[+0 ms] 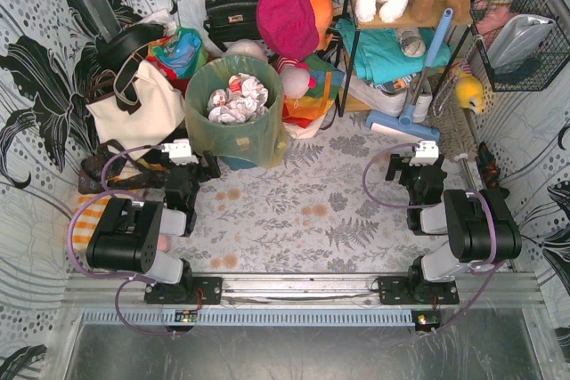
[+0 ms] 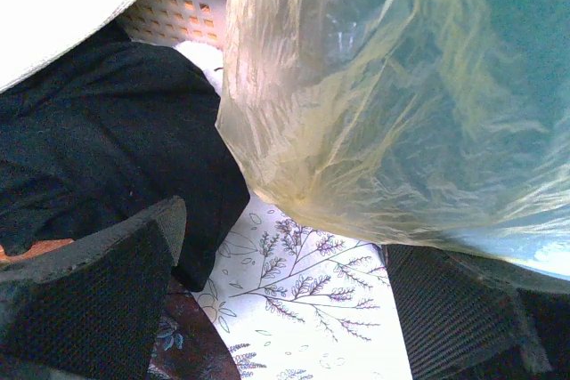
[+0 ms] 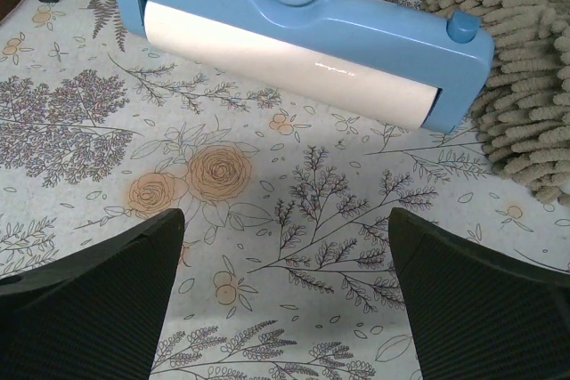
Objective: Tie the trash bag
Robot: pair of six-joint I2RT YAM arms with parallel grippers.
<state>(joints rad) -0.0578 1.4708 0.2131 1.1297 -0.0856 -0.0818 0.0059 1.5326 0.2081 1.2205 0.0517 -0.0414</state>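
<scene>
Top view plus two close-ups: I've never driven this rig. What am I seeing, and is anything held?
Two robot arms are bolted at the table's near edge, and the top view looks down from above and behind them. The other two pictures come from a camera on each wrist, so the dark shapes in the bottom corners are that arm's own fingers. The left gripper is open and empty, close in front of the trash bag, which lines a bin holding crumpled paper. The right gripper is open too, over the floral cloth, facing a blue roller. Nothing is held.
</scene>
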